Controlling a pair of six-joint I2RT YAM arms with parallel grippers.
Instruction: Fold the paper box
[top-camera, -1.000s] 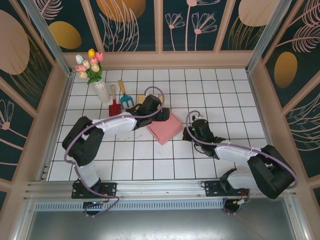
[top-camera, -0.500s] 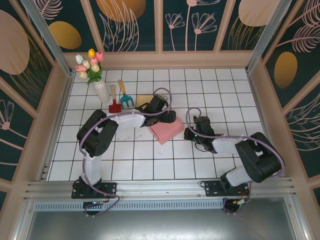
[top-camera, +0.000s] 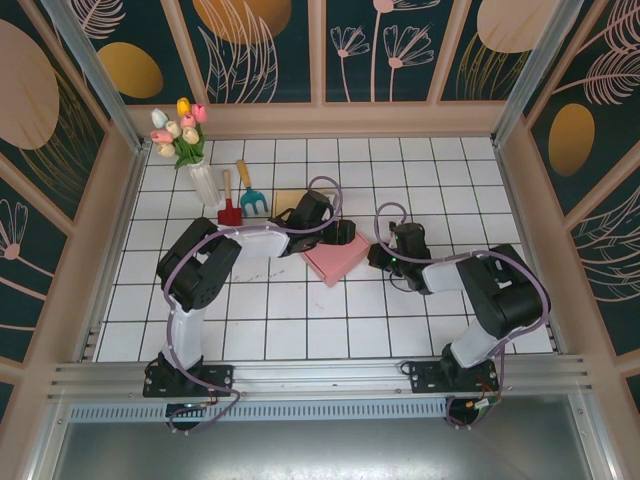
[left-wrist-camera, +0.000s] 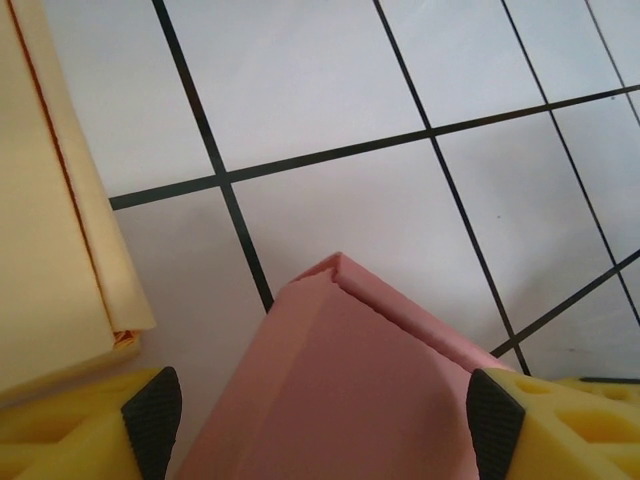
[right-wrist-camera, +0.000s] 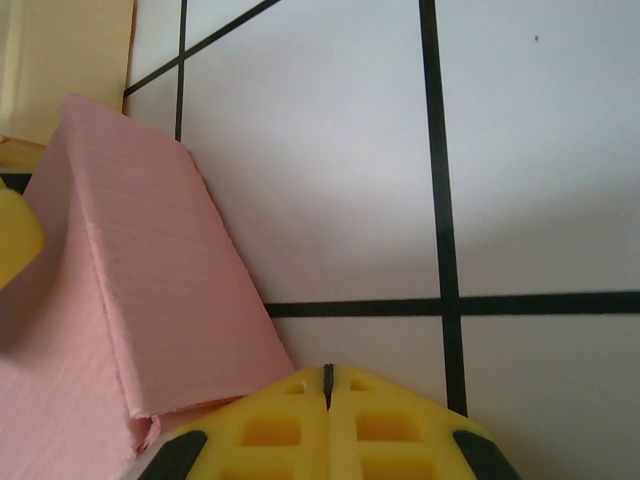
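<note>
Paper box (top-camera: 335, 260): pink card, lying flat near the centre of the tiled surface (top-camera: 300, 320). In my left wrist view one corner of it, with a folded lip, points away from me.

Left claw (top-camera: 338, 233): over the box's 11 o'clock edge. It is released, its jaws spread either side of the pink panel. The left pad shows bare tile between itself and the card, so nothing is gripped.

Right claw (top-camera: 383, 258): at the box's 3 o'clock side. It is clenched on nothing, with its tip just beside the raised pink wall.

Handling, in my judgement: light, thin card, stiff across the panels and weak at the creases. It is likely to skate on the smooth tile and will dent under a hard pinch. I would take it by a free flap edge near a crease, with the other claw pinning the panel.

Surroundings: a flat yellow sheet (top-camera: 288, 200) at the box's 11 o'clock, close but apart. Toy garden tools (top-camera: 240, 200) and a vase of tulips (top-camera: 190, 150) stand farther off at 10 o'clock.
</note>
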